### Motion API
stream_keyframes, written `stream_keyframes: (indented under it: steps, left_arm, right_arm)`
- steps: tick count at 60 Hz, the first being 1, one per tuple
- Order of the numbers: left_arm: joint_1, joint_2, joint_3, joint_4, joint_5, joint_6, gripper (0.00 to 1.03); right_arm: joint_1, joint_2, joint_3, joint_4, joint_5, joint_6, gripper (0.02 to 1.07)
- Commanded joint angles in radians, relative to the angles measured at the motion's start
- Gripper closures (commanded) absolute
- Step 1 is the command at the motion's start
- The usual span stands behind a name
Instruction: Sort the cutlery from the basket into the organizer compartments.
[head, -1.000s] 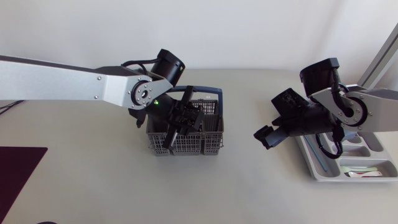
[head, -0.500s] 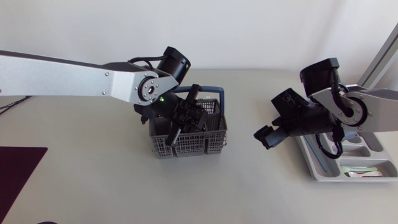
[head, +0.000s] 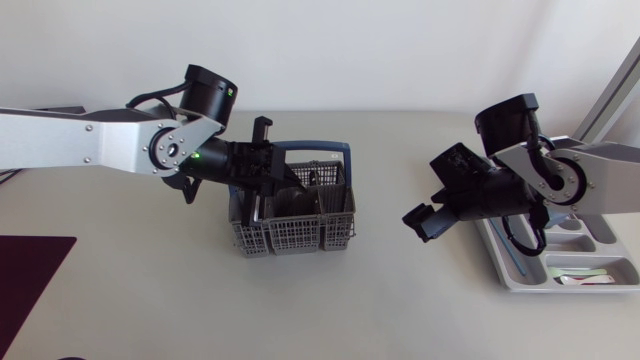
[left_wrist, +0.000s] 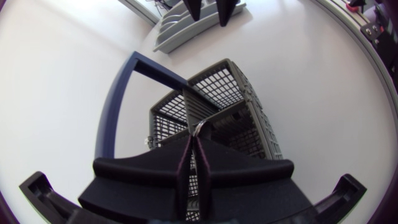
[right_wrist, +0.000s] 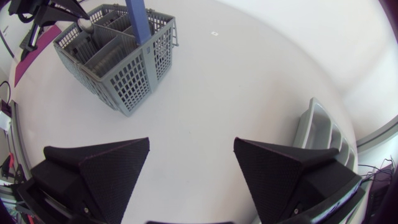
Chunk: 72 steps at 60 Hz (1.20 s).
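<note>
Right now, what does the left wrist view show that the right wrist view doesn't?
Left wrist only, close up: the left gripper shut on a thin silver cutlery piece over the basket. Right wrist only: the right gripper wide open over bare table. Both: the basket, its blue handle, the organizer, and the other arm's gripper far off.

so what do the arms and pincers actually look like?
Left arm and right arm: silver-grey links, black joints, black cables at the wrists. Green light by the left's wrist joint. Left pincer and right pincer: matte black, two broad wedge-shaped fingers.
</note>
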<state>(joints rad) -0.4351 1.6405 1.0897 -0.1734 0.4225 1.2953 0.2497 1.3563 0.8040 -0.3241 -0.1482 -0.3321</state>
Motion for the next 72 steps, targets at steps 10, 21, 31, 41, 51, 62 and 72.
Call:
stream_keyframes:
  steps: [10, 21, 31, 41, 51, 62, 72]
  left_arm:
    - [0.021, -0.111, -0.14, 0.222, 0.038, -0.172, 1.0]
    - [0.021, -0.186, -0.206, 0.325, 0.038, -0.24, 1.0]
    - [0.022, -0.258, -0.225, 0.334, 0.032, -0.295, 1.0]
    - [0.019, -0.317, -0.221, 0.342, -0.013, -0.412, 1.0]
    - [-0.001, -0.341, -0.191, 0.311, -0.074, -0.608, 1.0]
    - [-0.04, -0.352, -0.137, 0.261, -0.139, -0.777, 1.0]
    - [-0.102, -0.349, -0.086, 0.229, -0.199, -0.91, 1.0]
  right_arm:
    - [0.039, -0.003, 0.015, 0.003, 0.007, 0.045, 0.1]
    - [0.071, -0.029, 0.015, 0.005, 0.007, 0.053, 0.1]
    - [0.083, -0.056, 0.011, 0.007, 0.007, 0.059, 0.1]
    - [0.106, -0.118, 0.004, 0.007, 0.009, 0.07, 0.1]
    - [0.158, -0.197, -0.015, 0.036, 0.072, 0.085, 0.1]
    - [0.253, -0.278, -0.039, 0.08, 0.167, 0.097, 0.1]
    - [0.361, -0.313, -0.062, 0.135, 0.271, 0.1, 0.12]
